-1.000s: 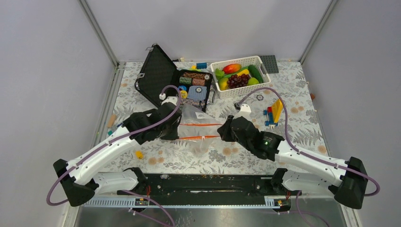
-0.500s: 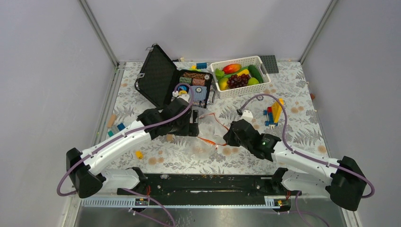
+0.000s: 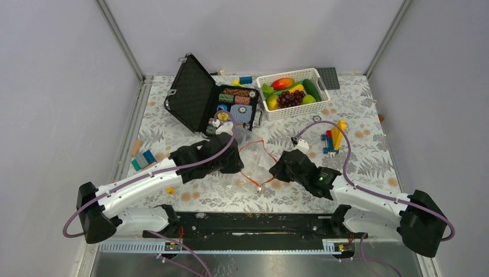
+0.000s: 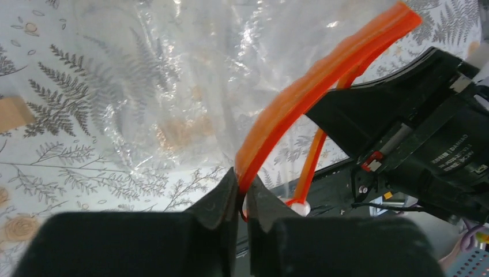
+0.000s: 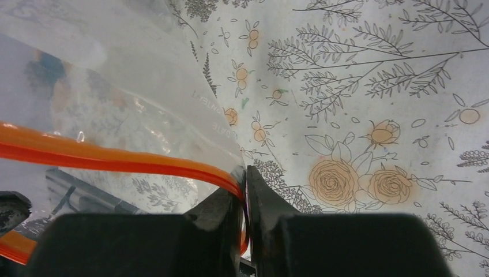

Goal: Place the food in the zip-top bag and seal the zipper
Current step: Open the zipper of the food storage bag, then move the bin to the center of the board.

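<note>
Centrally, crinkly clear bag (image 4: 173, 86), thin orange zipper (image 4: 311, 81)

bright even light; bag (image 4: 190, 52) glare, foreground seemingly blurred.

Crumpled zip-top bag (image 3: 254, 157) between left arm (image 3: 144, 179) and right arm (image 3: 357, 187), food (image 3: 290, 92) in white basket (image 3: 286, 112).

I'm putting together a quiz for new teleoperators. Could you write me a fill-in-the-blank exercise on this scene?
1. The left end effector and the right end effector are both shut on the zip-top bag's ____.
2. The grapes lie in the ____ basket.
3. The black case stands ____.
Missing words: zipper; white; open.
</note>
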Tool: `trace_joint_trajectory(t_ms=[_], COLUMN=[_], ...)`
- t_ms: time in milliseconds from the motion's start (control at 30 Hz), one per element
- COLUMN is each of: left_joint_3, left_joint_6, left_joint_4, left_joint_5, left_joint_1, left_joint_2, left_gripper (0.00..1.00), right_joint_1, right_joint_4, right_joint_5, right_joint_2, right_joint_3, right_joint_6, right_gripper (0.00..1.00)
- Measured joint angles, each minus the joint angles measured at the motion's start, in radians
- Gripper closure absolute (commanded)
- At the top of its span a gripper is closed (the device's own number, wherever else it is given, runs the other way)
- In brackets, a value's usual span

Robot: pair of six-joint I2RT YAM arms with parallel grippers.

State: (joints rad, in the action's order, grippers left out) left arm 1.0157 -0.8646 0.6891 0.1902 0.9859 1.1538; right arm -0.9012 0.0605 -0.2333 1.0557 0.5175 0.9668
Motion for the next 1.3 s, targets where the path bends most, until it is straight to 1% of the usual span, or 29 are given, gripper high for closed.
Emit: trace_joint_trajectory(t_ms=[33, 67, 100, 133, 167, 200, 233, 400, 567, 667, 733, 833, 900, 1033, 1300], left_joint_3=[-0.001, -0.002, -0.002, -0.002, -0.001, -0.001, 0.001, 0.051, 0.105, 0.114, 0.115, 0.115, 0.115, 0.099, 0.062], left_joint_6=[-0.01, -0.011, -0.013, -0.013, -0.013, -0.012, -0.012, 0.004, 0.035, 0.055, 0.069, 0.089, 0.102, 0.117, 0.136], left_joint_4=[-0.01, -0.019, -0.024, -0.028, -0.031, -0.031, -0.031, -0.009, 0.018, 0.025, 0.026, 0.028, 0.027, 0.014, -0.002], left_joint_5=[0.006, 0.013, 0.02, 0.027, 0.037, 0.05, 0.061, 0.088, 0.095, 0.093, 0.086, 0.074, 0.067, 0.034, -0.003], left_joint_1=[0.008, 0.017, 0.022, 0.024, 0.025, 0.025, 0.024, 0.024, 0.014, -0.005, -0.025, -0.053, -0.071, -0.112, -0.172], left_joint_2=[0.0, 0.0, 0.0, 0.0, 0.001, 0.005, 0.012, 0.084, 0.127, 0.13, 0.13, 0.13, 0.13, 0.124, 0.11], left_gripper=[1.0, 1.0, 1.0, 1.0, 1.0, 1.0, 1.0, 1.0, 1.0, 1.0, 1.0, 1.0, 1.0, 1.0, 1.0], right_joint_1=[0.0, 0.0, 0.0, 0.0, 0.001, 0.001, 0.001, 0.001, 0.018, 0.096, 0.171, 0.286, 0.346, 0.41, 0.501], right_joint_4=[-0.004, -0.01, -0.021, -0.033, -0.042, -0.047, -0.046, -0.02, 0.048, 0.119, 0.155, 0.2, 0.221, 0.257, 0.3], right_joint_5=[0.007, 0.013, 0.02, 0.034, 0.047, 0.059, 0.07, 0.073, 0.056, 0.048, 0.041, 0.025, -0.019, -0.093, -0.138], right_joint_2=[0.0, 0.0, -0.001, -0.005, -0.012, -0.021, -0.031, -0.088, -0.122, -0.092, -0.045, 0.058, 0.159, 0.404, 0.89], right_joint_3=[-0.001, -0.001, -0.001, -0.001, 0.0, 0.003, 0.01, 0.095, 0.214, 0.328, 0.407, 0.517, 0.601, 0.803, 1.226], right_joint_6=[0.002, -0.002, -0.015, -0.042, -0.071, -0.104, -0.152, -0.34, -0.446, -0.486, -0.499, -0.5, -0.511, -0.547, -0.638], right_gripper=[0.77, 0.68, 0.54, 0.36, 0.21, 0.03, 0.01, 0.0, 0.0, 0.0, 0.0, 0.0, 0.0, 0.0, 0.02])
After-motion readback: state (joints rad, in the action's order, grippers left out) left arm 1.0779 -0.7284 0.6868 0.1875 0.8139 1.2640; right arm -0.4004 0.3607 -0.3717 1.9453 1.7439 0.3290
